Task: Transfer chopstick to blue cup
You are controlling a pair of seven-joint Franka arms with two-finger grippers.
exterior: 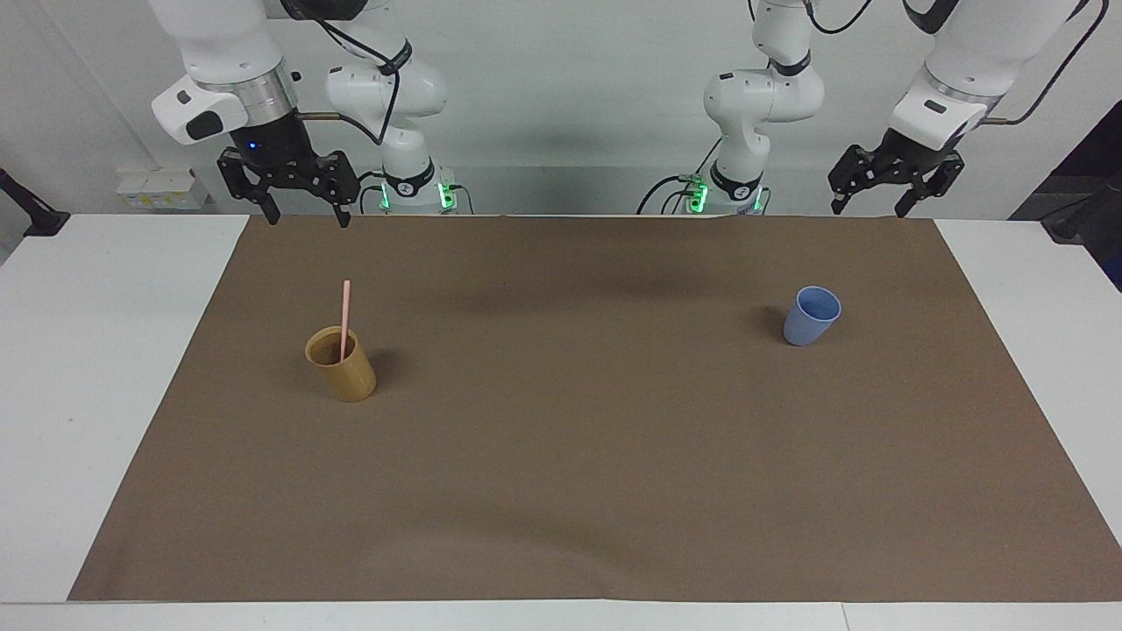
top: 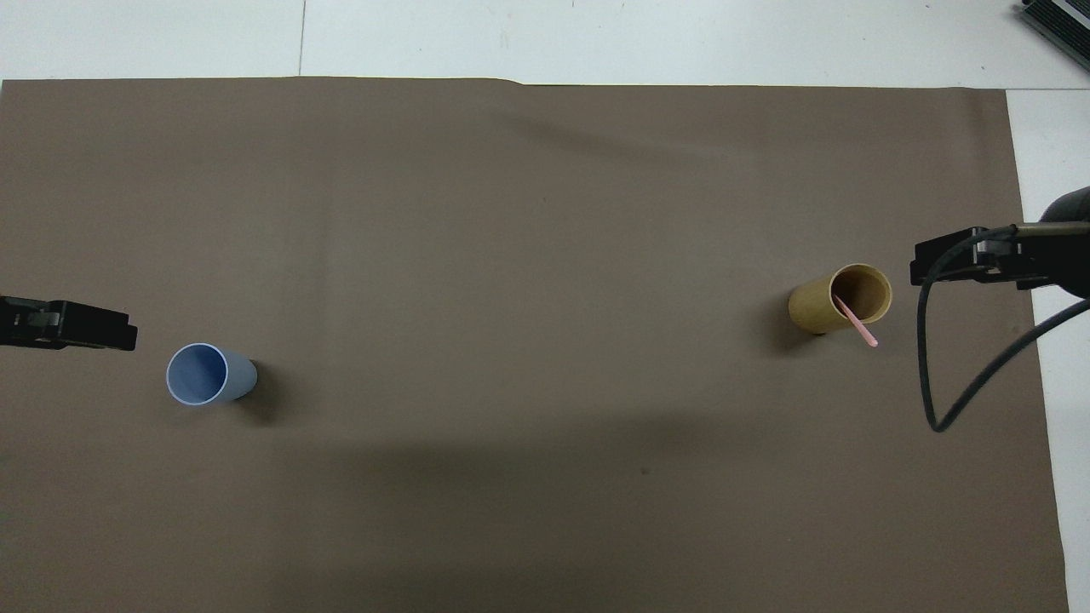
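Pale pink chopstick [exterior: 344, 319]: thin, straight, smooth, standing near upright in the tan cup [exterior: 342, 365], lower end inside, about half its length clear of the rim, leaning on the rim nearer the robots. Tan cup on brown mat [exterior: 561, 491] toward right arm's end of table. Blue cup [exterior: 811, 316]: light blue, tapered, upright, toward left arm's end, well apart from tan cup. Right gripper [exterior: 301, 213] raised over the mat's right end, fingers apart, holding nothing. Left gripper [exterior: 870, 209] raised over the mat's left end, fingers apart, holding nothing
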